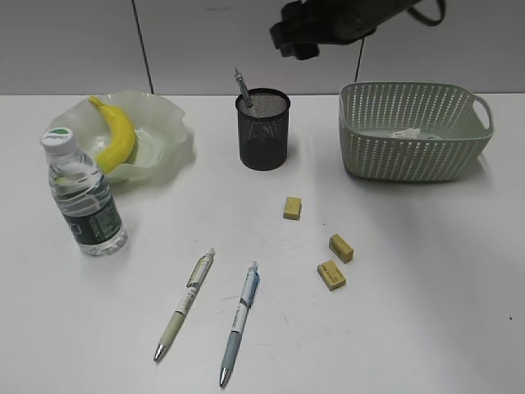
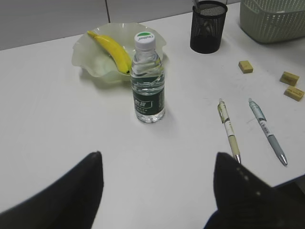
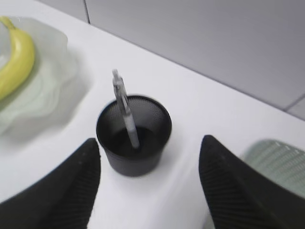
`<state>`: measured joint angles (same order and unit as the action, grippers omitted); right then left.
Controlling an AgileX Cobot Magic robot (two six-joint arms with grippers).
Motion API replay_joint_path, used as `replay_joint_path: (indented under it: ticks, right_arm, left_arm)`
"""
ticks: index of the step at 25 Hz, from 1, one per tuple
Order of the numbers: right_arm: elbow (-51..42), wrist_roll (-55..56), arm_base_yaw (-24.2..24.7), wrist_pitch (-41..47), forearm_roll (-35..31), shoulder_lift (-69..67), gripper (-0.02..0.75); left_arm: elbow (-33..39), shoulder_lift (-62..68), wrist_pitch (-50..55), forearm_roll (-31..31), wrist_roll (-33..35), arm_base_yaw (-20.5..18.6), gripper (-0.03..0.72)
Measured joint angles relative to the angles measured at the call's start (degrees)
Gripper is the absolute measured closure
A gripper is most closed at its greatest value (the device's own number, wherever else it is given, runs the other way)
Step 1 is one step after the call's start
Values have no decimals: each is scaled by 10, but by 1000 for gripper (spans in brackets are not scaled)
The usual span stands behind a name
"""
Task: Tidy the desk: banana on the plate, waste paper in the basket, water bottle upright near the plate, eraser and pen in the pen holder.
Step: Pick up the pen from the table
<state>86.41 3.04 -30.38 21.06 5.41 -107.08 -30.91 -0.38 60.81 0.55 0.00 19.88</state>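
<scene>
The banana (image 1: 115,135) lies in the pale green plate (image 1: 168,115). Beside the plate the water bottle (image 1: 82,197) stands upright. One pen (image 3: 125,107) leans inside the black pen holder (image 1: 264,131). Two more pens (image 1: 184,305) (image 1: 239,322) and three yellow erasers (image 1: 292,208) (image 1: 341,248) (image 1: 330,275) lie on the desk (image 1: 410,287). The waste paper (image 1: 406,134) sits in the basket (image 1: 414,156). My right gripper (image 3: 150,140) hangs open above the pen holder, holding nothing. Over bare desk in front of the bottle, my left gripper (image 2: 159,155) is open and empty.
The right arm (image 1: 328,20) reaches in at the top, above the pen holder and basket. A grey wall runs behind the desk's far edge.
</scene>
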Motion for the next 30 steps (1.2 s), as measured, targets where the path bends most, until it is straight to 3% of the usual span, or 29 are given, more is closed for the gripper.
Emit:
replay_joint_path:
  ticks: [5, 8, 22, 30]
  right_arm:
    - [0, -1, 0, 204, 48, 99, 225]
    - [-16, -1, 0, 275, 59, 176, 231]
    - [-415, 6, 0, 321, 53, 641, 234]
    - [-560, 7, 0, 378, 47, 885, 234]
  left_arm:
    - [0, 0, 0, 0, 0, 0, 164]
    - [0, 0, 0, 0, 0, 0, 174]
    - [0, 0, 0, 0, 0, 0, 189]
    - [0, 0, -1, 0, 0, 0, 189]
